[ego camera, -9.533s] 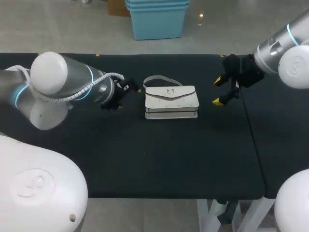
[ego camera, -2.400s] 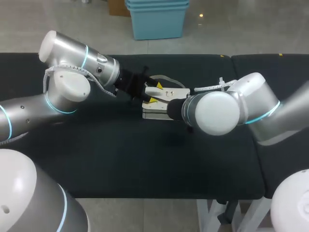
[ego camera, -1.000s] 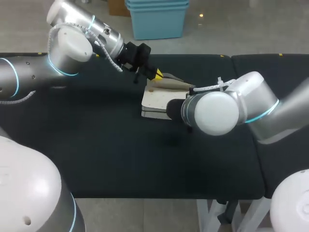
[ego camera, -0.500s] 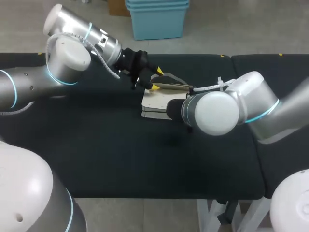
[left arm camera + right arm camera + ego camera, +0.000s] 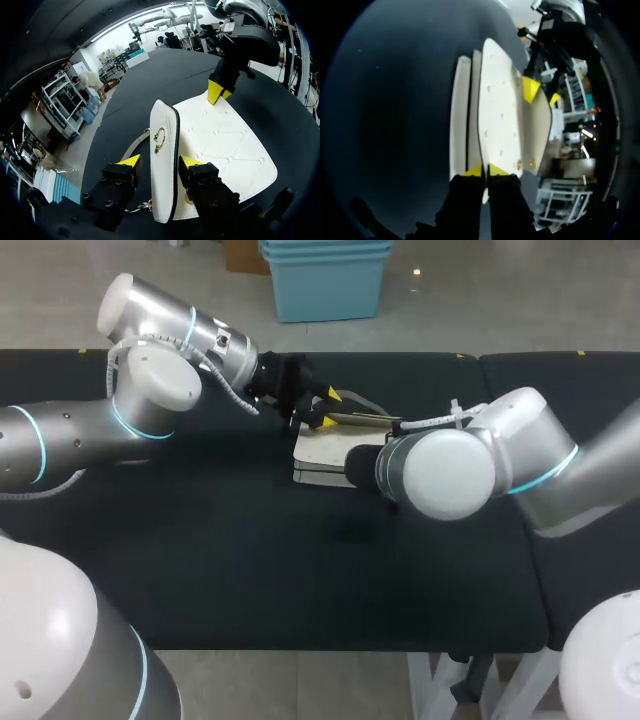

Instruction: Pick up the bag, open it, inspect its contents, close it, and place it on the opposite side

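Head view: one white bag (image 5: 322, 453) lies flat, its long axis running from the left gripper (image 5: 321, 410) toward the right arm, flap (image 5: 360, 419) half raised.

Left wrist view: the flap stands on edge between the left gripper's wide jaws, against one finger.

Right wrist view: the right gripper (image 5: 484, 171), jaws narrow, pinches the bag's near end. The bag's length runs straight ahead.

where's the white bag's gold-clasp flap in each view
Head view: white leather flap raised at the white bag's far edge, by the left gripper.
Left wrist view: flap, gold clasp showing, upright between its own fingers.
Right wrist view: flap lifted beyond the bag.
Shared: left gripper's yellow tips.
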You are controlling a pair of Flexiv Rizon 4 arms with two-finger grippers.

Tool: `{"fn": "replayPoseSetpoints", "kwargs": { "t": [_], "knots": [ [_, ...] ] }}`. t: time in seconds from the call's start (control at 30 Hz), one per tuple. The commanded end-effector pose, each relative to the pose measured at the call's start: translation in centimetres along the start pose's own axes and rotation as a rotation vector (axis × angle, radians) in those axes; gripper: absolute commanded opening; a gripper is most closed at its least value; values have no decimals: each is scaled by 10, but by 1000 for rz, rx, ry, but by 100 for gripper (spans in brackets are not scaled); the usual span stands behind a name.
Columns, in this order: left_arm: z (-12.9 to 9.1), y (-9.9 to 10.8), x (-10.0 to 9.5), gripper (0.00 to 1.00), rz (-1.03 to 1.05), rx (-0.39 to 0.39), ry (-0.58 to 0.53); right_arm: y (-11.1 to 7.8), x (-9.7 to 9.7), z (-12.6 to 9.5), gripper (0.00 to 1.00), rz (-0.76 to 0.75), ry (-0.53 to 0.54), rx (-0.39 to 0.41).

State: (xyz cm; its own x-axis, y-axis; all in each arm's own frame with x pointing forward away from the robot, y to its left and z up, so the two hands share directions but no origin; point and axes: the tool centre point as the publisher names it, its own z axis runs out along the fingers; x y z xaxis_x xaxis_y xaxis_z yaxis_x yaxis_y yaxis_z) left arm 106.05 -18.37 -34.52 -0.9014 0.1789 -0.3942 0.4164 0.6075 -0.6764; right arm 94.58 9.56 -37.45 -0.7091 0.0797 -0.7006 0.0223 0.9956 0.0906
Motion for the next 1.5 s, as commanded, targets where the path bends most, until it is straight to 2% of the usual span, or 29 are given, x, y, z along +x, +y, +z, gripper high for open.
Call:
{"fn": "replayPoseSetpoints", "kwargs": {
  "t": [0.03, 0.23, 0.37, 0.6, 0.77, 0.87, 0.9, 0.93, 1.23, 1.43, 1.47, 1.5],
  "knots": [
    [11, 6, -10, 51, -4, -10, 40, -3, 5, 2, 0, 1, -29, -12],
    [18, 11, -15, 50, -30, -12, 61, -3, 5, 2, 0, 1, -29, -12],
    [21, 12, -15, 41, -33, -20, 73, -3, 5, 2, 0, 1, -29, -12],
    [22, 7, -13, 44, -16, -51, 88, -3, 5, 2, 0, 1, -29, -12],
    [26, 8, -13, 39, -20, -79, 100, -3, 5, 2, 0, 1, -29, -12],
    [28, 9, -13, 23, -23, -95, 100, -3, 5, 2, 0, 1, -29, -12],
    [28, 9, -13, 2, -25, -98, 101, -3, 5, 2, 0, 1, -29, -12],
    [29, 10, -13, 0, -26, -100, 103, -3, 5, 2, 0, 1, -29, -12],
    [29, 15, -15, 0, -59, -100, 113, -3, 5, 2, 0, 1, -29, -12],
    [26, 11, -16, 0, -69, -87, 112, -2, 5, -1, 0, 2, -24, -14],
    [26, 10, -17, 0, -72, -84, 112, -2, 4, -2, 8, 13, -12, -25],
    [25, 9, -17, 0, -75, -82, 111, -2, 3, -4, 76, 15, 6, -33]
  ]
}}
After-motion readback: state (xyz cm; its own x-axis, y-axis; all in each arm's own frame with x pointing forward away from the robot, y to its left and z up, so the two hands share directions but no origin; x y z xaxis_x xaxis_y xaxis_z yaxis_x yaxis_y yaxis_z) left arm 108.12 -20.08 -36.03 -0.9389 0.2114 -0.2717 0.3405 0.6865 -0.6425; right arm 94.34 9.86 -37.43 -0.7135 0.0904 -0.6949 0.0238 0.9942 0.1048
